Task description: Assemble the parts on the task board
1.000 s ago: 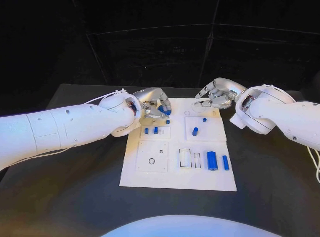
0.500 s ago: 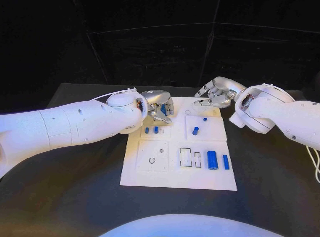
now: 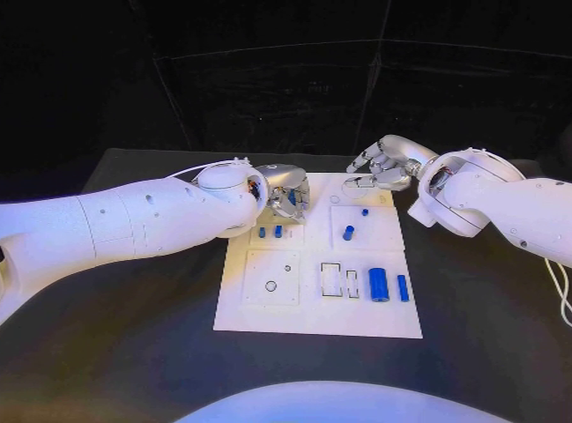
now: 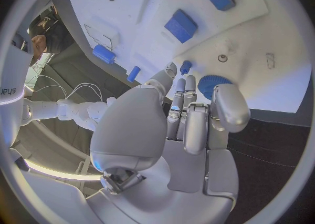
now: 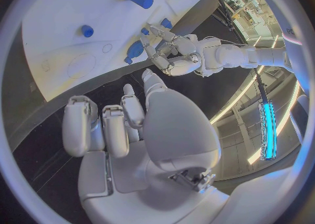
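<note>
Task board (image 3: 286,313) was centred in frame. A small blue part (image 4: 211,84) was being reached for by left hand (image 3: 283,189) at upper centre; right hand (image 3: 385,166) was spread, holding nothing.

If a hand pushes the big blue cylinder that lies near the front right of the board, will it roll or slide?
The cylinder lies on its side on the flat white board, so a sideways push would probably roll it. It looks rigid and smooth, likely slippery between fingers. A push along its length should rather slide it.
</note>
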You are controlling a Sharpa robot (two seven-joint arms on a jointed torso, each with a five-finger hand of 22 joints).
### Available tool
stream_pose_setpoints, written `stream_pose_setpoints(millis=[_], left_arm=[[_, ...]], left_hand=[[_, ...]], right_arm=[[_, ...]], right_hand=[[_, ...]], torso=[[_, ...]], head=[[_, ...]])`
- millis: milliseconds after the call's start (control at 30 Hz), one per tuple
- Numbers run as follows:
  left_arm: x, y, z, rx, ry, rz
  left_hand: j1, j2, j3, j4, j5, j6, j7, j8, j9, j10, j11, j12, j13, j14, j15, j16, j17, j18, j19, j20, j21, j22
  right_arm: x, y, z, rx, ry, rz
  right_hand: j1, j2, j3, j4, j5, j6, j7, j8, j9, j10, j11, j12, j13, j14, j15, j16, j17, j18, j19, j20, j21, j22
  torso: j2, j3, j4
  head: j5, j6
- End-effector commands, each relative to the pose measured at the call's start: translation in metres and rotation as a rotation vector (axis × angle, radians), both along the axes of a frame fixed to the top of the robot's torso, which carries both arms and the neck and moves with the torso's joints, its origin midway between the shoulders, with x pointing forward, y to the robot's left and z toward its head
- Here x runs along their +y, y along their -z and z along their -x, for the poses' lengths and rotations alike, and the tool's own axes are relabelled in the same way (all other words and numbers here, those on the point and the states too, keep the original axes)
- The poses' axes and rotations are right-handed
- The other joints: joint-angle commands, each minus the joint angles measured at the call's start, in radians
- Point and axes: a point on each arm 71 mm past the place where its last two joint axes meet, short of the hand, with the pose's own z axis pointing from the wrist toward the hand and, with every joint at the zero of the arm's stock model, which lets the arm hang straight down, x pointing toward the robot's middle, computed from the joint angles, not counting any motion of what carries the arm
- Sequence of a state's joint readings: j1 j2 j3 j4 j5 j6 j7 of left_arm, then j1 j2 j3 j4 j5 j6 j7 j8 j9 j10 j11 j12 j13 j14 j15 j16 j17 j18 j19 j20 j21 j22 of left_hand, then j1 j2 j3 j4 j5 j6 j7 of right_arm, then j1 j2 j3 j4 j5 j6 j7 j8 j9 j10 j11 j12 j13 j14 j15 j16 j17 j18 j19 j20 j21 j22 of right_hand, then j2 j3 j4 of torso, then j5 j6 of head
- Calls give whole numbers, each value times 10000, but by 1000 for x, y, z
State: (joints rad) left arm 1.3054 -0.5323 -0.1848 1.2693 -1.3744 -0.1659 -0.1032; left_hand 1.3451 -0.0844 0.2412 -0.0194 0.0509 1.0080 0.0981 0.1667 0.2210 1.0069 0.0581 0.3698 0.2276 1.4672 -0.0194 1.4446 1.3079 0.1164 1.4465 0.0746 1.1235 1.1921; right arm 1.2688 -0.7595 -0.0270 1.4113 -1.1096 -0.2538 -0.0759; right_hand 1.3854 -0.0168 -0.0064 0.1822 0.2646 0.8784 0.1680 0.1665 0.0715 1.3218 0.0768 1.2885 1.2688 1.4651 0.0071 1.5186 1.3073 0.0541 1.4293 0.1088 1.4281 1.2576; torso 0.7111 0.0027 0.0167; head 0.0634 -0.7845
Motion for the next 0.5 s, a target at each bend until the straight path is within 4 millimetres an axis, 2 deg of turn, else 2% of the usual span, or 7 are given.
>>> stream_pose_setpoints(millis=[33, 333, 500], left_arm=[[0, 2, -1, 104, -92, -334], [0, 7, -3, 234, -188, -506], [1, 8, -3, 313, -230, -600]], left_hand=[[129, 64, 122, -32, -22, 89, 6, -49, -36, 108, -9, -102, -58, 415, -54, 47, 462, -208, 62, -5, 71, 36], [208, 72, 356, -94, -24, 179, 48, -130, -159, 234, 12, -364, -280, 425, -38, 46, 420, -225, 85, 7, 160, 134], [198, 59, 404, -99, -25, 199, 59, -152, -192, 267, 22, -429, -336, 427, -28, 48, 414, -228, 86, 13, 169, 148]], right_arm=[[1, -2, 0, -150, -34, -63], [1, -2, 0, -80, -38, -23], [2, -1, 0, -70, -39, -18]], right_hand=[[22, 89, -52, 8, 75, -70, -19, 59, -15, -53, 22, -16, -5, 819, -57, -42, 1688, 101, -74, -23, -37, -10], [22, 89, -52, 8, 75, -70, -19, 59, -15, -53, 22, -16, -5, 819, -57, -42, 1688, 101, -74, -23, -37, -10], [22, 89, -52, 8, 75, -70, -19, 59, -15, -53, 22, -16, -5, 819, -57, -42, 1688, 101, -74, -23, -37, -10]], torso=[[5, -5, 11], [2, -12, 15], [-1, 2, 13]], head=[[-4, -2], [-12, -11], [-7, -24]])
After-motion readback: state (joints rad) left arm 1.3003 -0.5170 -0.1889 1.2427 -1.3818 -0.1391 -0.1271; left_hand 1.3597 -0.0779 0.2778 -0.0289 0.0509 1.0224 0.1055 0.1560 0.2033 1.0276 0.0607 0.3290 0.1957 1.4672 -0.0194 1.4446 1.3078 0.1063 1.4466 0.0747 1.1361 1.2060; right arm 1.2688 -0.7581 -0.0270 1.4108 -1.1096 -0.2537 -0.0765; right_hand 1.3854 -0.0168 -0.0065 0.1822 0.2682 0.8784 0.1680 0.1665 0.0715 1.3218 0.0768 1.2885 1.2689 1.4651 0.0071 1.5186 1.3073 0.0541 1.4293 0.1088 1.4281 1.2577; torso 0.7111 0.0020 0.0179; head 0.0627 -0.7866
